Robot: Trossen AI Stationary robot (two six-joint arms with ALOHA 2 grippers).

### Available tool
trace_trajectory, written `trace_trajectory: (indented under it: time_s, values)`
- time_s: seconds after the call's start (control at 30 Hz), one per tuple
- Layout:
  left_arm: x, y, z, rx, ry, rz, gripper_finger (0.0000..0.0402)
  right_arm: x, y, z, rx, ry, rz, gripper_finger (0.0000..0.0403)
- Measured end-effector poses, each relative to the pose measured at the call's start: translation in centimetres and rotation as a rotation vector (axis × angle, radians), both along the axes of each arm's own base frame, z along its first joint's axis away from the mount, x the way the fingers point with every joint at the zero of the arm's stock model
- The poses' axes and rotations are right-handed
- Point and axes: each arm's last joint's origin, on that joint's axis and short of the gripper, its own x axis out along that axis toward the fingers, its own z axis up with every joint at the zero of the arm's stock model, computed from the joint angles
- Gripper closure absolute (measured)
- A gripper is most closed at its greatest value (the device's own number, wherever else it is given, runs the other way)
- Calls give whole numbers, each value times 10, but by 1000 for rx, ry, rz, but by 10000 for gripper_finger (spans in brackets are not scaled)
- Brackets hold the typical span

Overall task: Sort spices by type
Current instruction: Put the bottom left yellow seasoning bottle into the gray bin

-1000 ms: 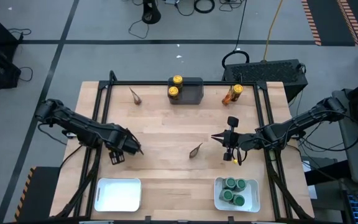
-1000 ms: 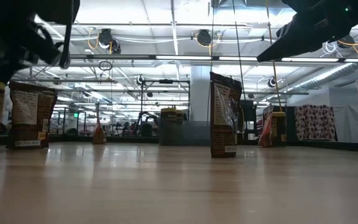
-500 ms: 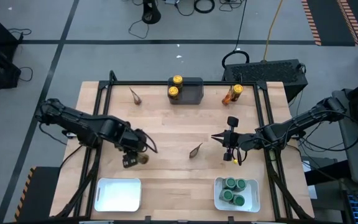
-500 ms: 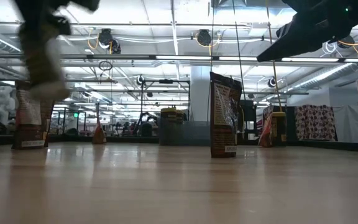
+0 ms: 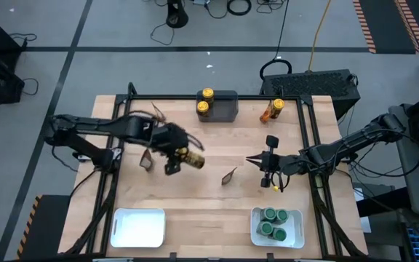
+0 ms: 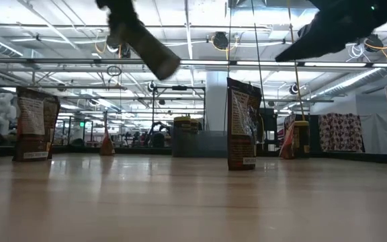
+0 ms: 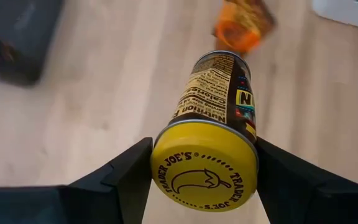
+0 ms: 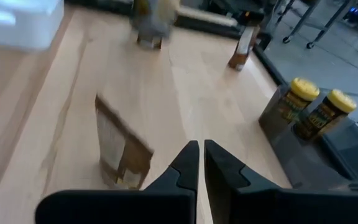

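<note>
Since the left gripper swung from the counter's left edge toward its middle a second ago, you see its fingers pinching a yellow-lidded jar, carried aloft, probably toward the dark bin holding two like jars. The right gripper waits mid-counter, fingers pressed together, beside a leaf-like packet.

I see a pale wooden table, dark grey rectangular bin at its far edge, two white rectangular plastic trays along its near edge, black metal frame around it
</note>
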Motion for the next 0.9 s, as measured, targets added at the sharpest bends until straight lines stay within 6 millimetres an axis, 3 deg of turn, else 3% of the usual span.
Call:
trace_trajectory:
  time_s: [0.3, 0.57, 0.73, 0.9]
  values:
    - [45, 51, -20, 154, -66, -86, 159, 7, -17, 6, -10, -56, -77, 397]
    - [70, 99, 4, 254, -116, -72, 159, 12, -50, 10, -44, -88, -194, 397]
    - [81, 133, 23, 324, -156, -45, 159, 14, -73, 11, 14, -87, -129, 397]
    - [99, 167, 28, 358, -116, -35, 159, 12, -97, 11, 28, -96, -209, 397]
